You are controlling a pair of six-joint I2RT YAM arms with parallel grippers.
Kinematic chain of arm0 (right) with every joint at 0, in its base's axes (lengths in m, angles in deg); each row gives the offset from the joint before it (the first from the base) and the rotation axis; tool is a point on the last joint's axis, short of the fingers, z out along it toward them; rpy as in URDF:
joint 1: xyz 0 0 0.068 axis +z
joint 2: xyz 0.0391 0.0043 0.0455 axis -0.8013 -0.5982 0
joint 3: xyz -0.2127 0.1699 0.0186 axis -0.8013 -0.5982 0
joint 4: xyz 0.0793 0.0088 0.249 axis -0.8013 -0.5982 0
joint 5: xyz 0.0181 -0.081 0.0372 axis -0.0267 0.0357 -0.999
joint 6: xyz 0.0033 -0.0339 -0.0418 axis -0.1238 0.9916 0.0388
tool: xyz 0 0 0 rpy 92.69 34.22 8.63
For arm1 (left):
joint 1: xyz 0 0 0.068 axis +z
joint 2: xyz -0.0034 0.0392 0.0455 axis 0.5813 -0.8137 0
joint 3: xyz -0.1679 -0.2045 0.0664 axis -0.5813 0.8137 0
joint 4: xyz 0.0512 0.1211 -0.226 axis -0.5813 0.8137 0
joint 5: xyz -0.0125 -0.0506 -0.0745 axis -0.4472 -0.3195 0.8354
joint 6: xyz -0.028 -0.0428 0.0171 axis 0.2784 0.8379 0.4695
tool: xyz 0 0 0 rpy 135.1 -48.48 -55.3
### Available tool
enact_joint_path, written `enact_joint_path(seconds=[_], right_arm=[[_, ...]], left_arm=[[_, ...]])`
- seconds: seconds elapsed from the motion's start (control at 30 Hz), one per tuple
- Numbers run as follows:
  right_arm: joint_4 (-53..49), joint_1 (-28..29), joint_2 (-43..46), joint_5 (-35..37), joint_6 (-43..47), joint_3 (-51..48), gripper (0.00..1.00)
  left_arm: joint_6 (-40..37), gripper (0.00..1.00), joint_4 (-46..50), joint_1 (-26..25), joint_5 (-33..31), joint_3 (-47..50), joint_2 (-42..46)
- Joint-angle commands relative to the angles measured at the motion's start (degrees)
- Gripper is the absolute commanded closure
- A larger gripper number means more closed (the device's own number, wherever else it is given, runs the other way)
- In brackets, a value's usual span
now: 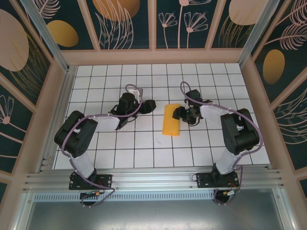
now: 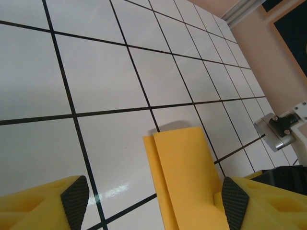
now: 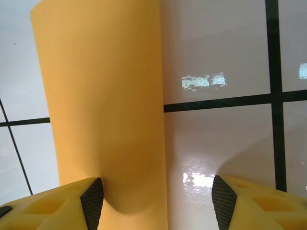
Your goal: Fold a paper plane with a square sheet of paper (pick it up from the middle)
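**Overhead and wrist views, folding in progress.** The thin orange paper sheet [image 1: 171,120] lies flat on the white grid-tiled table [image 1: 120,153], between my two arms and slightly right of centre. It is doubled into a narrow strip. In the left wrist view the sheet [image 2: 184,177] shows one layer over another, with a sliver of the lower layer exposed along one long side. No dart shape is present, so I judge the folding to be at an early stage.

My right gripper [image 1: 181,114] sits at the strip's right long edge with its jaws spread. In the right wrist view, one black pad [image 3: 92,201] rests against the paper, which dimples there. The other pad stands apart over bare tile. I read this as a pinning hold that stops the layers springing open, not a pinch.

My left gripper [image 1: 147,105] hovers near the strip's left side without touching it, jaws spread and empty. Its wrist view frames the strip between the pads, ahead of them, which suggests alignment for pressing the crease.
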Motion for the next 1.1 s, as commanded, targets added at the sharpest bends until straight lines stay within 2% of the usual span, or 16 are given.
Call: enact_joint_path(seconds=[0.0, 0.23, 0.53, 1.07], right_arm=[[0.0, -0.2, -1.5, -1.0, 0.7, -0.6, 0.35], [0.7, 0.3, -2.3, -2.7, 0.5, 0.2, 0.34], [-1.3, 2.1, -3.4, 0.4, 0.3, 2.0, 0.33], [-1.6, 4.1, -2.1, 1.2, -1.2, 4.0, 0.32]], left_arm=[[1.0, 0.25, 1.1, -0.4, 0.5, -2.1, -0.9], [1.7, 0.25, 0.8, -0.9, 0.9, -2.2, -1.2], [1.9, 0.28, 0.7, -1.9, 1.8, -3.3, -2.6], [2.3, 0.32, -0.3, -1.9, 2.9, -3.5, -3.2]])
